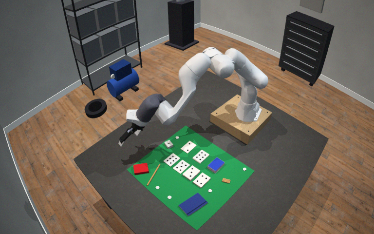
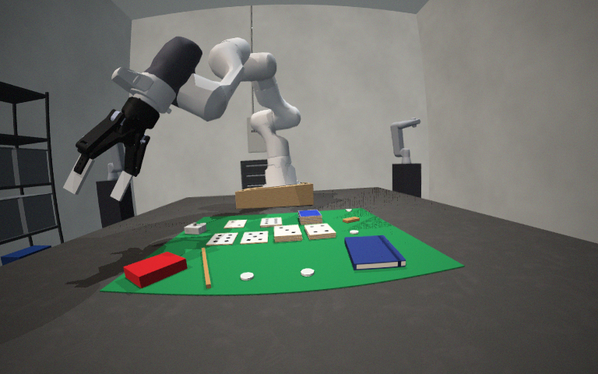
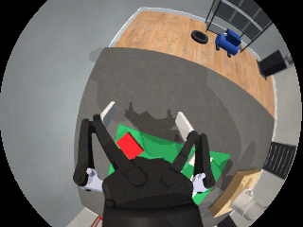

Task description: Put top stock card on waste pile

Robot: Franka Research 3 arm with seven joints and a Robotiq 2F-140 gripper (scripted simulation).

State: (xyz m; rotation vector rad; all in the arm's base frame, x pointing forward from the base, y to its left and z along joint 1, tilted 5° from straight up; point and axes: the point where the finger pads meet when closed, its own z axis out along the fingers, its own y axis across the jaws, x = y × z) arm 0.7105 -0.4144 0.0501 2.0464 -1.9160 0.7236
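Observation:
The face-down stock [image 1: 215,164] is a blue-topped stack on the green mat [image 1: 190,176], in the row closer to the arm's base. It also shows in the exterior view [image 2: 310,216]. Beside it lies a face-up six-pip card pile [image 1: 200,156], then a two-pip card [image 1: 188,146]. A second row of several face-up cards [image 1: 186,169] lies farther from the base. My gripper [image 1: 122,139] [image 2: 94,185] is open and empty. It hangs high above the dark table, beyond the mat's left corner and far from the stock. The wrist view shows its spread fingers above the bare table.
A red block [image 1: 140,168] and a wooden stick [image 1: 153,174] lie at the mat's left. A small grey box [image 1: 168,143], a blue notebook [image 1: 193,203], a cork piece [image 1: 226,180] and several white discs are also on the mat. The arm's wooden base [image 1: 240,118] stands behind it.

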